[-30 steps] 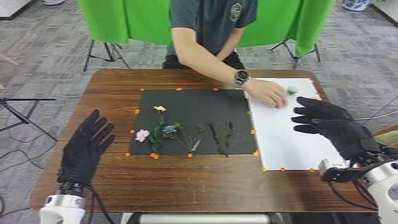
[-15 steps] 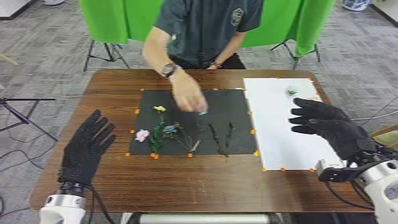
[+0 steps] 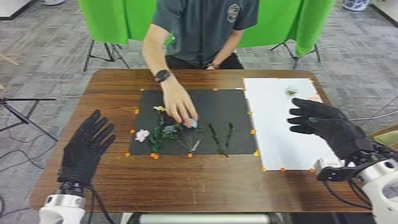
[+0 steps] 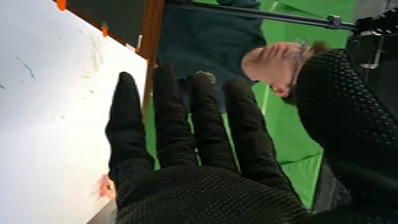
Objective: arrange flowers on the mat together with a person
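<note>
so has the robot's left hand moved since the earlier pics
No, judged against the dark mat, the left hand has stayed in the same place, to the mat's left.

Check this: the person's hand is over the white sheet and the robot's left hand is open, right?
Not quite: the head view shows the person's hand over the dark mat instead. The robot's left hand is open, as you said.

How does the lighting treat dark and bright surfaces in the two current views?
Head view: the white sheet is the brightest part of the tabletop, while the thin dark stems stand out only weakly against the black mat. Right wrist view: the sheet reads bright, strongly contrasting with the black right hand.
</note>
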Tool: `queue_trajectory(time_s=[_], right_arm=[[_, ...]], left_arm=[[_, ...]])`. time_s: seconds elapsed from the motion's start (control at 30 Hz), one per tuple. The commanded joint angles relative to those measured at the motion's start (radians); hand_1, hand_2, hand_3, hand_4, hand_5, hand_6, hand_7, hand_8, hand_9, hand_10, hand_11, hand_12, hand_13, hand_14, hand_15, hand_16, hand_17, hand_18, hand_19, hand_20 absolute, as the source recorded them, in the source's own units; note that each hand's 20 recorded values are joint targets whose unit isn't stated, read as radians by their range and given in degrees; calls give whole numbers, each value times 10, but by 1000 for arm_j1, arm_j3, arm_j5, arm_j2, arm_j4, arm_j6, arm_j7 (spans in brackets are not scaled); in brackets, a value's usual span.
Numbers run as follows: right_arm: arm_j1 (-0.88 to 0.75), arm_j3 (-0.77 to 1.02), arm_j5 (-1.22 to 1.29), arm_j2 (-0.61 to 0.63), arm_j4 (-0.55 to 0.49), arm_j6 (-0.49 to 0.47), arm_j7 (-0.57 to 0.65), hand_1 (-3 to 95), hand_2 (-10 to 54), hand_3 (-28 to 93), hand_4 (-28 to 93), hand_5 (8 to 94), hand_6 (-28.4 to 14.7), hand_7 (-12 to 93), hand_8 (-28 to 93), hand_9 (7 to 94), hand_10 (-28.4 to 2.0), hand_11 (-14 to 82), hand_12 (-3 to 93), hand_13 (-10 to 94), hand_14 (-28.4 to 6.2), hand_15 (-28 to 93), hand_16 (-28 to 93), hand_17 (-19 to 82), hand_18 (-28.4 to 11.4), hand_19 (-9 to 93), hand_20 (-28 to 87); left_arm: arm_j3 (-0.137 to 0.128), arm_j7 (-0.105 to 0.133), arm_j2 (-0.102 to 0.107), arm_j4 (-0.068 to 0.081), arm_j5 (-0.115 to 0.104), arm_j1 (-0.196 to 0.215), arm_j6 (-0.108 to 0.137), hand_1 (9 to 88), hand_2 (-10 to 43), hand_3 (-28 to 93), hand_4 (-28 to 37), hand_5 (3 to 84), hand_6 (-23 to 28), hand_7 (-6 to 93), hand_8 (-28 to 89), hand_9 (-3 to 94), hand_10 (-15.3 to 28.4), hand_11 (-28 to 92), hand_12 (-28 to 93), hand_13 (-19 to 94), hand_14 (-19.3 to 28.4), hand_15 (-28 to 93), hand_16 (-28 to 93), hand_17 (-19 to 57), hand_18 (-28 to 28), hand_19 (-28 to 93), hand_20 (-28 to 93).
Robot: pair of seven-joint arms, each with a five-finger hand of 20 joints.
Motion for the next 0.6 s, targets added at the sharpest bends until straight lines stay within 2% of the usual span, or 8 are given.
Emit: queue_trajectory(time_s=[0.03, 0.1, 0.2, 0.3, 0.47, 0.6], right_arm=[[14, -13, -1, 8, 9, 8, -1, 275, -67, 894, -225, 359, -44, 158, -98, 372, -129, 138, 221, 328, -120, 241, 253, 93, -207, 485, 276], [34, -28, -9, 31, 21, 22, -3, 277, -66, 891, -226, 361, -44, 159, -98, 373, -129, 138, 221, 331, -121, 243, 253, 93, -208, 488, 277], [104, -89, -124, 105, 66, 102, -44, 288, -70, 875, -235, 369, -43, 169, -101, 389, -128, 150, 219, 357, -117, 259, 247, 119, -202, 520, 291], [202, -146, -222, 182, 129, 149, -80, 302, -94, 827, -270, 395, -46, 201, -119, 416, -124, 187, 206, 401, -108, 326, 203, 167, -189, 589, 309], [338, -212, -277, 264, 215, 158, -90, 304, -95, 821, -281, 405, -43, 221, -128, 426, -118, 213, 204, 414, -104, 383, 187, 175, -188, 628, 329], [455, -324, -461, 339, 311, 250, -113, 318, -95, 816, -282, 406, -37, 231, -131, 425, -114, 216, 203, 419, -98, 396, 180, 172, -190, 627, 333]], left_arm=[[1, 2, 7, 5, -6, 8, 4, 269, -7, 682, -268, 256, 20, 174, -98, 189, 102, 172, 161, 168, 117, 143, 60, -131, 194, 373, 103], [2, 6, 9, 3, -8, 13, 9, 269, -7, 682, -268, 256, 20, 175, -98, 189, 102, 171, 161, 168, 118, 143, 61, -131, 194, 372, 102], [1, 9, 12, 0, -10, 18, 14, 269, -7, 682, -268, 256, 20, 174, -98, 190, 102, 172, 162, 168, 117, 142, 61, -131, 194, 372, 103], [12, 22, 30, 0, -20, 19, 26, 269, -7, 682, -268, 256, 20, 174, -98, 189, 102, 174, 162, 168, 117, 142, 61, -132, 194, 373, 103], [15, 24, 28, -2, -20, 20, 30, 269, -8, 683, -268, 255, 20, 175, -98, 189, 101, 173, 162, 168, 116, 142, 61, -132, 194, 373, 103], [14, 30, 28, -3, -21, 26, 37, 269, -7, 682, -268, 256, 20, 175, -99, 189, 101, 173, 162, 169, 117, 142, 62, -131, 194, 373, 103]])
